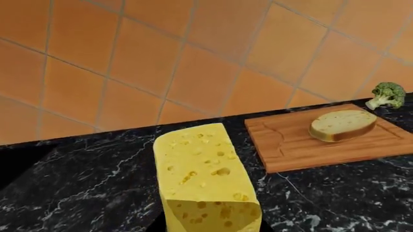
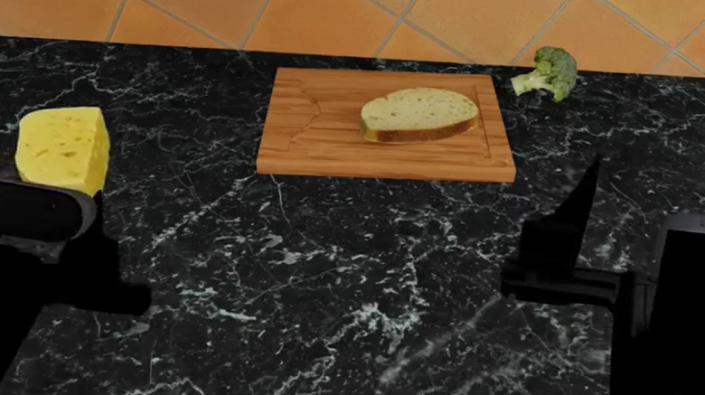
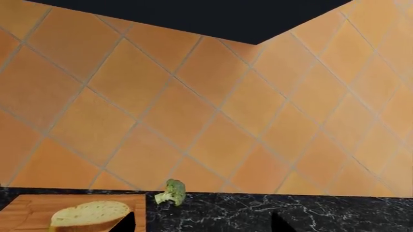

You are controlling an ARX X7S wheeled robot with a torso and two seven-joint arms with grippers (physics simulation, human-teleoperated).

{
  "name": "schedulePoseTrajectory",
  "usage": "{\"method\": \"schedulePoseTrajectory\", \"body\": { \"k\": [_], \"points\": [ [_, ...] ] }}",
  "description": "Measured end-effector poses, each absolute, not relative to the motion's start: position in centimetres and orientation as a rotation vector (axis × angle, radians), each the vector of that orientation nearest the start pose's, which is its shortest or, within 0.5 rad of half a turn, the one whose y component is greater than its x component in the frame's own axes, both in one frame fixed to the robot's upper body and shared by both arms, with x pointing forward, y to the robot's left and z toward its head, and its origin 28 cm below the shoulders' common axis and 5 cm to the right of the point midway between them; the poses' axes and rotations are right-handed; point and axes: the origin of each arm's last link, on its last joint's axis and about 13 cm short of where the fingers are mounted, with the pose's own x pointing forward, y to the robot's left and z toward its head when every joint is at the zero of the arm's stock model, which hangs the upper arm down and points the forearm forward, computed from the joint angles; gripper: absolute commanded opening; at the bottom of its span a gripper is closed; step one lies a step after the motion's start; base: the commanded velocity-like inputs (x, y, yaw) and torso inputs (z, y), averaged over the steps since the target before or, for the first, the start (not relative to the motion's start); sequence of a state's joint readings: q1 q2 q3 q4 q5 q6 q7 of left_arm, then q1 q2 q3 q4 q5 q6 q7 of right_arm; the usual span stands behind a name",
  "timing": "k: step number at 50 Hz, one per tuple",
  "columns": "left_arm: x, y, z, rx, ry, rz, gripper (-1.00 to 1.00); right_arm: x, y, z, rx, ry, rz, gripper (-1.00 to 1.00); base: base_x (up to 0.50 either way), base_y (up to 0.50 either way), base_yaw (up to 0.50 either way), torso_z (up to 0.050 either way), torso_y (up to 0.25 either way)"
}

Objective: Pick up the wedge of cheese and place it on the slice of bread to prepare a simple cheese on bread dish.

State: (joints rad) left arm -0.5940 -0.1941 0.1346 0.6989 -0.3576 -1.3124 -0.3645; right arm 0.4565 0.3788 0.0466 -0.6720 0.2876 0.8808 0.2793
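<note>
The wedge of cheese [image 1: 205,179], pale yellow with small holes, stands upright between my left gripper's [image 1: 212,228] dark fingers, which press against its two sides. In the head view the cheese [image 2: 62,146] is at the counter's left, its lower part hidden behind my left arm. The slice of bread [image 2: 418,114] lies on the wooden cutting board [image 2: 319,146] at the back middle, well to the right of the cheese. It also shows in the left wrist view [image 1: 343,125] and the right wrist view [image 3: 89,214]. My right gripper [image 3: 201,223] is open and empty, above the counter right of the board.
A broccoli floret [image 2: 547,74] lies on the black marble counter [image 2: 361,270] just past the board's far right corner. An orange tiled wall [image 2: 375,13] runs along the back. My right arm [image 2: 673,305] stands at the front right.
</note>
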Motion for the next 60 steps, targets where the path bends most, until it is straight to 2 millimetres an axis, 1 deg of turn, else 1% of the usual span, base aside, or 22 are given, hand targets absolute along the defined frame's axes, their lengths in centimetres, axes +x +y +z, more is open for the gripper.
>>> {"method": "schedulePoseTrajectory", "body": {
  "k": [10, 25, 34, 45, 52, 60],
  "points": [
    [26.1, 18.9, 21.0, 0.157, 0.029, -0.015, -1.0, 24.7, -15.7, 22.2, -0.162, -0.272, -0.204, 1.0, 0.0, 0.0, 0.0, 0.0, 0.0],
    [28.1, 17.8, 22.6, 0.155, 0.005, -0.037, -1.0, 26.7, -16.2, 25.3, -0.194, -0.271, -0.202, 1.0, 0.0, 0.0, 0.0, 0.0, 0.0],
    [30.1, 17.9, 24.0, 0.149, -0.006, -0.003, -1.0, 28.4, -16.5, 26.8, -0.189, -0.252, -0.188, 1.0, 0.0, 0.0, 0.0, 0.0, 0.0],
    [32.3, 18.2, 25.8, 0.162, -0.015, 0.036, -1.0, 30.1, -16.3, 28.3, -0.175, -0.227, -0.13, 1.0, 0.0, 0.0, 0.0, 0.0, 0.0],
    [33.1, 18.5, 26.4, 0.171, -0.013, 0.06, -1.0, 31.2, -15.8, 29.1, -0.174, -0.225, -0.099, 1.0, 0.0, 0.0, 0.0, 0.0, 0.0],
    [33.6, 18.8, 26.4, 0.18, -0.003, 0.076, -1.0, 32.4, -15.0, 29.9, -0.173, -0.233, -0.07, 1.0, 0.0, 0.0, 0.0, 0.0, 0.001]
  ]
}}
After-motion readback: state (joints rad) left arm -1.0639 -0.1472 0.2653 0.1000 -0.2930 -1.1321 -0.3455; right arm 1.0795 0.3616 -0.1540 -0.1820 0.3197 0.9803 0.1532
